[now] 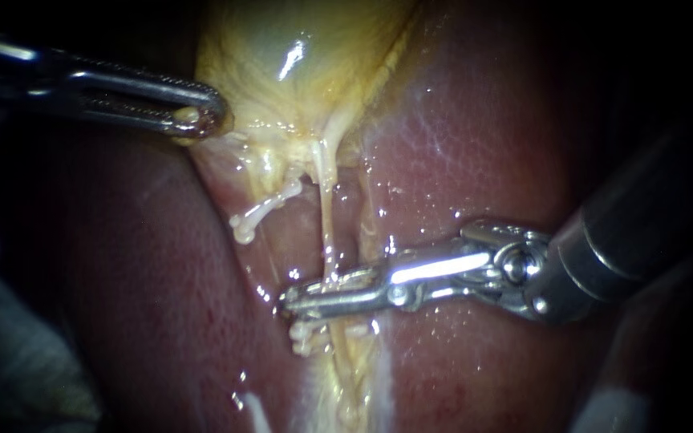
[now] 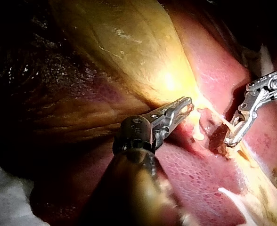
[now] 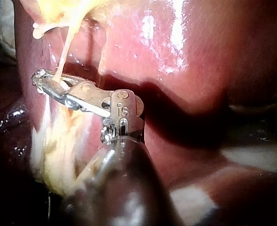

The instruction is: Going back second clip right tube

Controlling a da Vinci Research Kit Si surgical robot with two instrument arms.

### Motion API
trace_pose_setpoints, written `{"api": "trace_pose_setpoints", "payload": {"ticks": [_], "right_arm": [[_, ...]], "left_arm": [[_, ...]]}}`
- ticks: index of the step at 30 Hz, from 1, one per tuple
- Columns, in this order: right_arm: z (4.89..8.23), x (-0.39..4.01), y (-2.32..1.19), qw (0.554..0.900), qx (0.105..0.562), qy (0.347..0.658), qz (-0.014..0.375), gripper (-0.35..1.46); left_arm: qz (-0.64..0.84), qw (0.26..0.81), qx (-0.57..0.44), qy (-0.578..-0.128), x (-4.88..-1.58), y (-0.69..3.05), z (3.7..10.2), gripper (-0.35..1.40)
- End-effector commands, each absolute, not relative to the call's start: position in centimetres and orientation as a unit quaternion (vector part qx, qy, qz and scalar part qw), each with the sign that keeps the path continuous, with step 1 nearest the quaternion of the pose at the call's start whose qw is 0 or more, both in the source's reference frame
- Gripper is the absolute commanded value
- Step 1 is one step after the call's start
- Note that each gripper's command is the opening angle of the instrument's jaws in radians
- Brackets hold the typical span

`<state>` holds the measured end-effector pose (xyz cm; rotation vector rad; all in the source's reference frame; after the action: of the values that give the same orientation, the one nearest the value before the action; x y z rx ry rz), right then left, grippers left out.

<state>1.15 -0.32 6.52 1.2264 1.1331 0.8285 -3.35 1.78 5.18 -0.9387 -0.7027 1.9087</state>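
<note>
Right tube (image 1: 326,224) hangs as a thin pale strand from the gallbladder (image 1: 282,64) down the groove in the liver (image 1: 459,144), and it is caught low down by the right instrument.

In the endoscope view, the left instrument (image 1: 202,116) sits at the far left with its jaws clenched on the gallbladder's lower edge, lifting it so the strand stands taut. Next comes a white clip (image 1: 262,212) on a shorter strand beside the right tube. Then comes the right tube itself, with a second white clip (image 1: 306,335) just under the point where it is held. The right instrument (image 1: 314,297) comes in from the right, and its jaws appear pressed together on the right tube from both sides.

To go back well, those jaws should first release fully and show a plain gap. The instrument should then draw off along its own shaft line, clear of the lower clip, so that nothing tugs the strand. Any sideways drag could pull a clip loose or tear the tube. The left instrument's hold would best be kept steady.

The left wrist view shows the gallbladder's broad yellow body above the left instrument (image 2: 176,110), with the right instrument (image 2: 235,132) beyond it. The endoscope view crops that body. The right wrist view alone shows, from close by, the strand entering the right instrument (image 3: 56,84). Only the endoscope view lays out both clips clearly.
</note>
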Motion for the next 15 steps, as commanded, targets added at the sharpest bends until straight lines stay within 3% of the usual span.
{"api": "trace_pose_setpoints", "payload": {"ticks": [1, 3, 6, 10, 15], "right_arm": [[6.53, 1.15, -0.32, 0.597, 0.527, 0.487, 0.357, -0.31], [6.6, 1.17, -0.34, 0.608, 0.511, 0.505, 0.34, 0.01], [6.72, 1.21, -0.34, 0.612, 0.501, 0.511, 0.337, 0.28], [6.87, 1.21, -0.3, 0.624, 0.475, 0.523, 0.333, 0.41], [6.97, 1.15, -0.21, 0.653, 0.442, 0.515, 0.336, 0.44]], "left_arm": [[0.767, 0.436, -0.377, -0.282, -3.35, 1.78, 5.18, -0.35], [0.767, 0.436, -0.377, -0.282, -3.35, 1.78, 5.18, -0.35], [0.767, 0.435, -0.377, -0.282, -3.35, 1.78, 5.19, -0.35], [0.767, 0.436, -0.377, -0.282, -3.35, 1.78, 5.19, -0.35], [0.767, 0.435, -0.377, -0.282, -3.35, 1.78, 5.19, -0.35]]}}
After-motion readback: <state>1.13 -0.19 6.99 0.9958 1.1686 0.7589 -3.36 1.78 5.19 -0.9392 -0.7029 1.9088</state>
